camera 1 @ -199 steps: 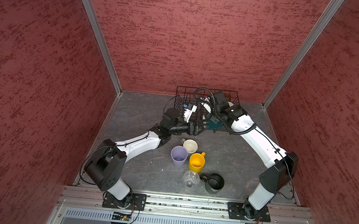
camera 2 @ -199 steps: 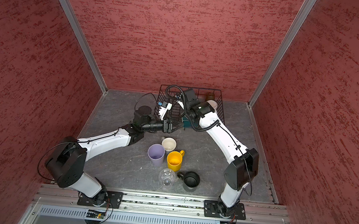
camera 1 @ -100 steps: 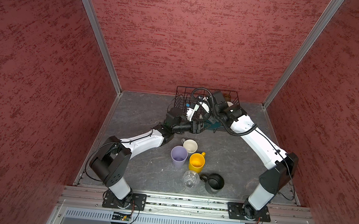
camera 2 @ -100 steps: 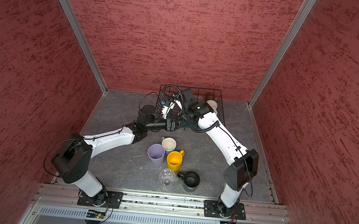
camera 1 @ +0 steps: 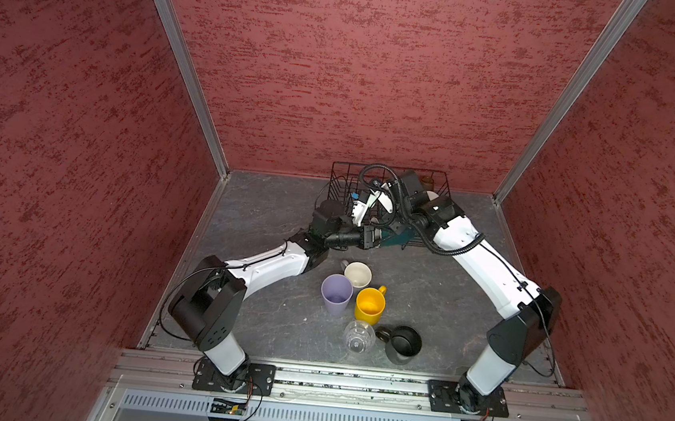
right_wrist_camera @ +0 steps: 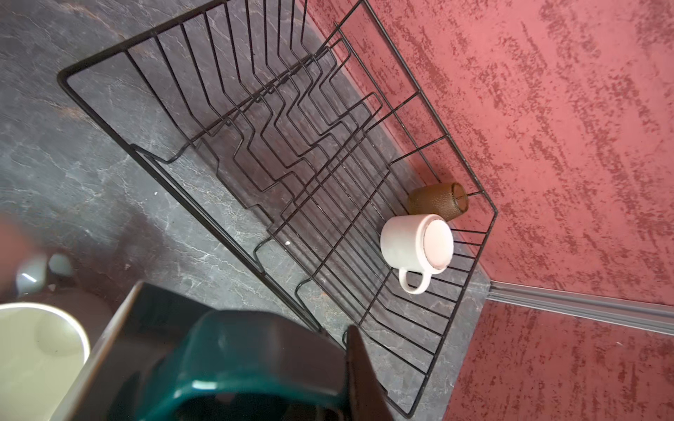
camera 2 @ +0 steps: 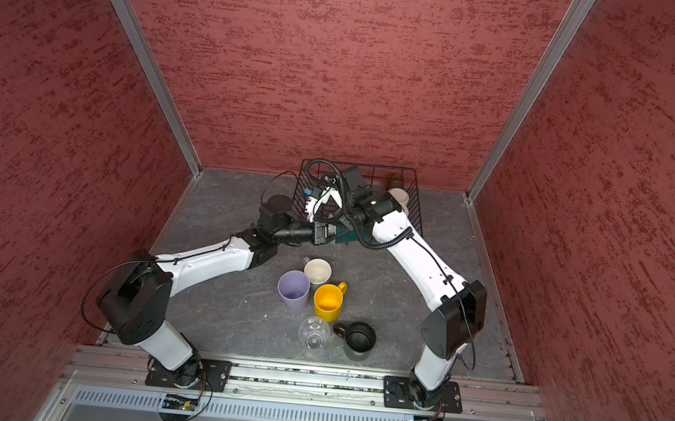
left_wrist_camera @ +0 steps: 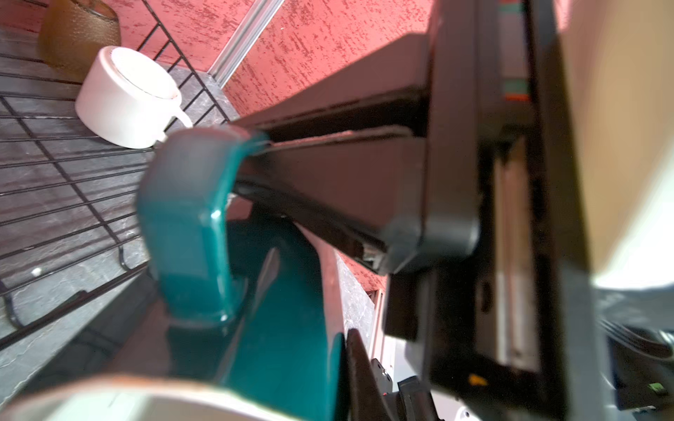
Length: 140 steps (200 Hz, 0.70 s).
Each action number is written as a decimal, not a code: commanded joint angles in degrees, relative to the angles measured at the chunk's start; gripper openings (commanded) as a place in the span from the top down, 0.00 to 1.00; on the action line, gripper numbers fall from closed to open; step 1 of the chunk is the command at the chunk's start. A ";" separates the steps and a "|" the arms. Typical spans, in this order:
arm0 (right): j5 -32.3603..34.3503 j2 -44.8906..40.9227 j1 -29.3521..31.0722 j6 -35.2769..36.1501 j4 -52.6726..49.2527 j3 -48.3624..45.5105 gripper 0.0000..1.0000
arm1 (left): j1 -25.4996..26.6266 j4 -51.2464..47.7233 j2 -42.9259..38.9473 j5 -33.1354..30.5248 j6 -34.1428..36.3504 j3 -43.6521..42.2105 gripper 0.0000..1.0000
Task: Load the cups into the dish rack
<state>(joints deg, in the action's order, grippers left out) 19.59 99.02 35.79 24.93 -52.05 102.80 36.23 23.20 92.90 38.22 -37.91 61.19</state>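
Both on teal mug [left_wrist_camera: 284, 328]: right fingers [left_wrist_camera: 346, 171] pinched on its handle, left fingers [left_wrist_camera: 359, 368] clamped on its wall. Just beyond the fingers, rack [right_wrist_camera: 65, 77] rim; white mug [right_wrist_camera: 408, 244] and amber glass [right_wrist_camera: 434, 204] inside, well apart.

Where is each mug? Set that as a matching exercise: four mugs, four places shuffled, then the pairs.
Mugs:
1. teal mug
2. white mug
3. yellow mug
4. black mug

Places:
A. on the table, handle toward the clear glass
B. bottom up in the rack
C. gripped by its handle
D. on the table beside the purple tumbler

Pairs: 1-C, 2-B, 3-D, 4-A
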 commanded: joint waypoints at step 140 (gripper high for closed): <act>-6.75 -8.84 0.61 -3.48 5.92 -0.58 0.48 | -5.88 14.18 -6.33 4.77 -6.37 -6.69 1.00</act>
<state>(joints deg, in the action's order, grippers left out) 15.49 92.68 36.38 22.74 -48.64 102.65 30.85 30.04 90.02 41.89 -43.62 54.26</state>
